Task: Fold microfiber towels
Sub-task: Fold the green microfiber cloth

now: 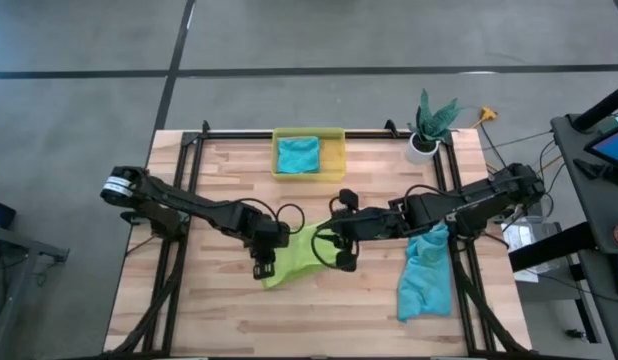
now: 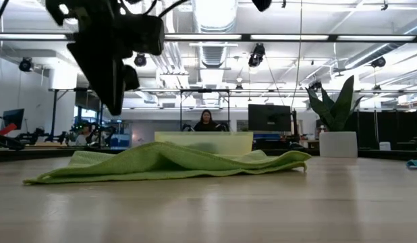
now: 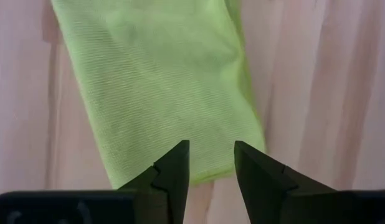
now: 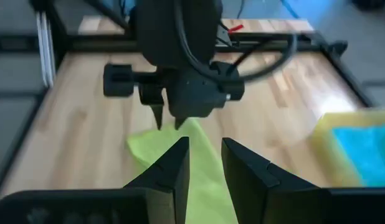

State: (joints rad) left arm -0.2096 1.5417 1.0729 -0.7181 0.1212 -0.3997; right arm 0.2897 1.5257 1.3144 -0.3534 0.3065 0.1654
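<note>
Wooden slats make up the table [image 1: 219, 310], with grey floor around it. At its middle lies the lime green towel [image 1: 294, 255], loosely rumpled. Above the towel's left end the left gripper [image 1: 261, 268] hangs with its fingers apart, nothing between them. At the towel's right end the right gripper [image 1: 345, 262] shows a narrow gap and no cloth in it. A teal towel [image 1: 426, 275] lies crumpled at the right; another teal towel [image 1: 298, 154] sits in the yellow bin [image 1: 307, 134] at the far edge, left of a potted plant [image 1: 430, 123].
</note>
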